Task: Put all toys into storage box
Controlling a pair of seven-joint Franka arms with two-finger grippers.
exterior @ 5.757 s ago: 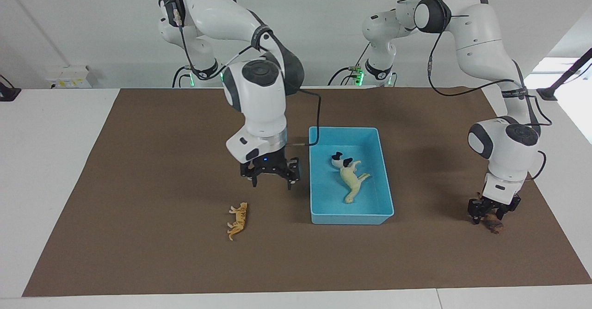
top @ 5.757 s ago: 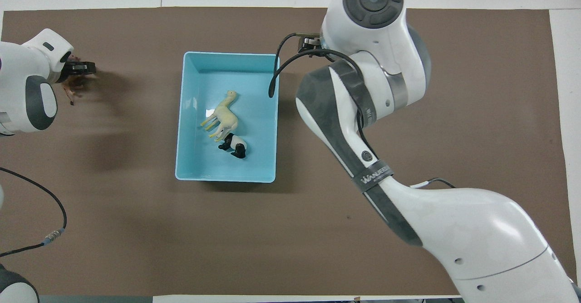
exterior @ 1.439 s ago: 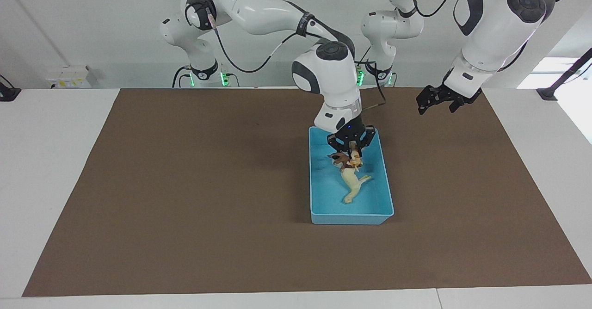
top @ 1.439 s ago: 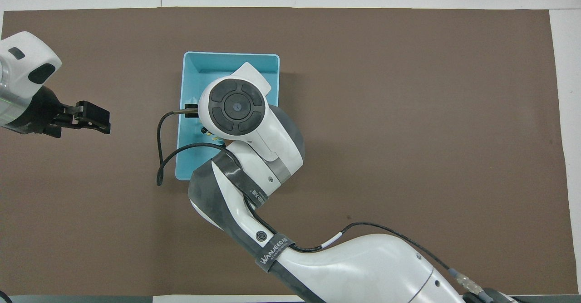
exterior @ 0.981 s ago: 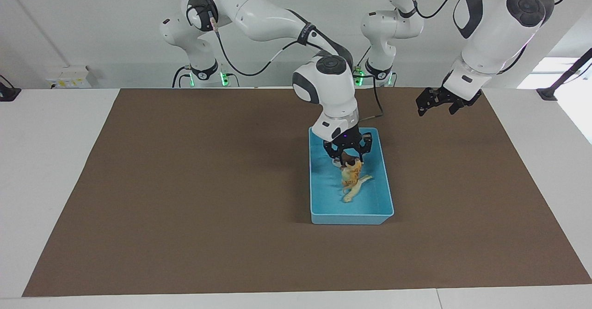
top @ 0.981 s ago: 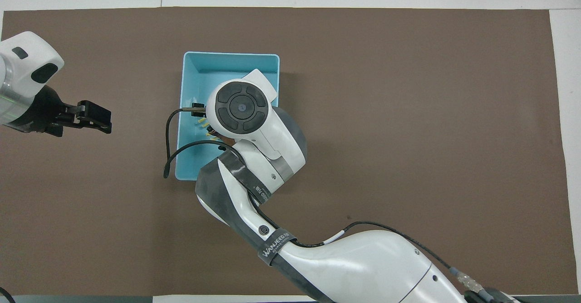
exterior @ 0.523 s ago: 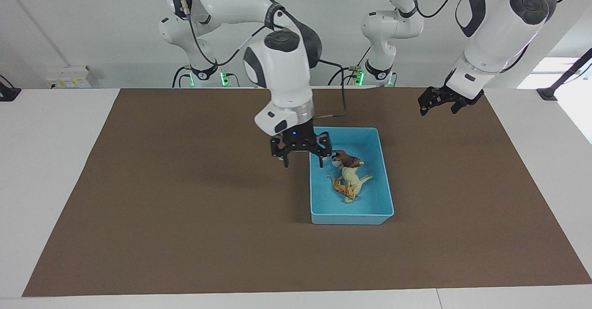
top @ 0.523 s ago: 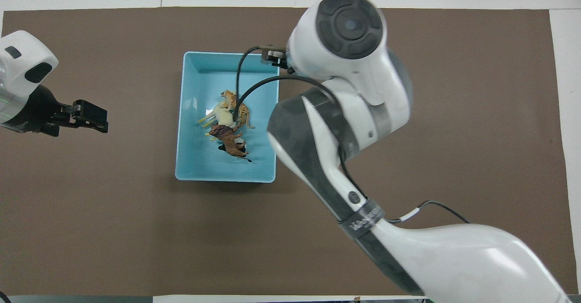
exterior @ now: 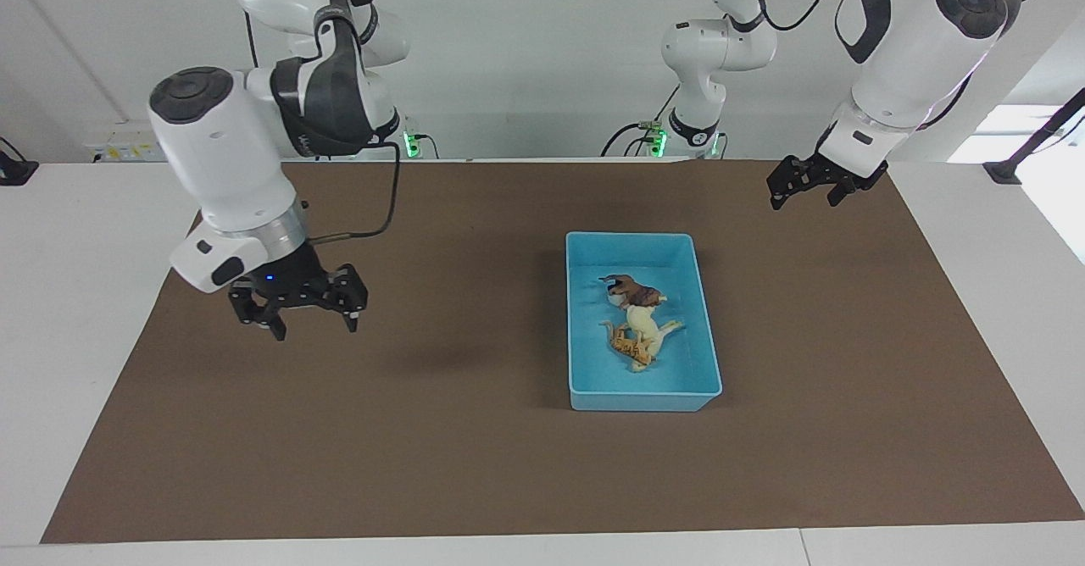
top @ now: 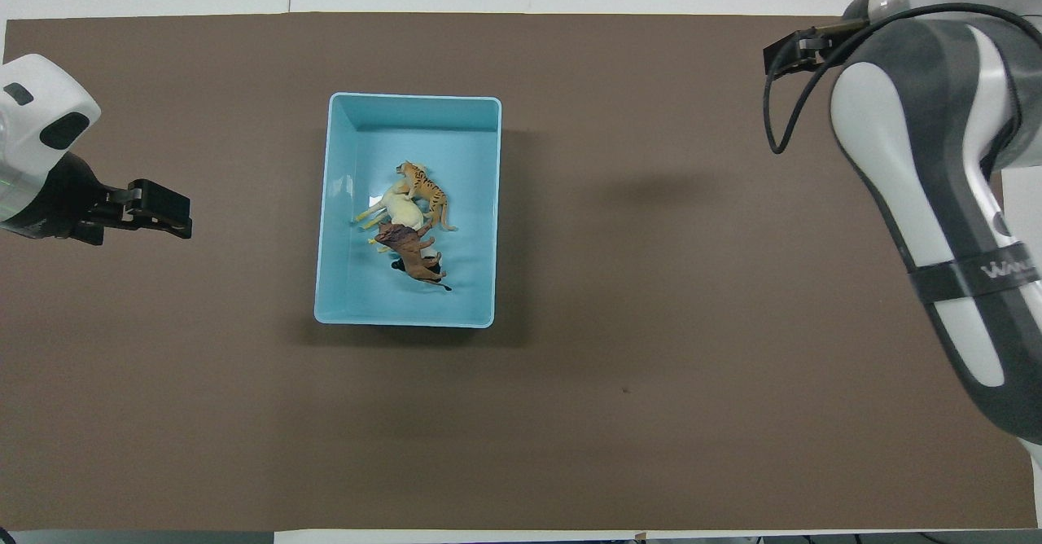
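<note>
Facing view: the storage box (exterior: pixel 642 396) sits right of the frame's centre, with the lion (exterior: pixel 631 292), horse (exterior: pixel 644 326) and tiger (exterior: pixel 625 346) piled touching inside it; the panda is hidden, probably under the lion. The right gripper (exterior: pixel 298 307) hangs at centre left over bare brown mat (exterior: pixel 424 447), fingers spread and empty. The left gripper (exterior: pixel 812 181) hangs at upper right over the mat, empty; I cannot tell how its fingers stand. Nothing looks left to fetch, so the likely slip is an arm sweeping low and knocking the box.

Overhead view: the box (top: pixel 326 226) lies left of centre; tiger (top: pixel 423 187), horse (top: pixel 400 212), lion (top: pixel 411 252), and a black scrap of panda (top: pixel 433 265) beneath. Both grippers sit at the frame's edges; nothing else crowds the mat.
</note>
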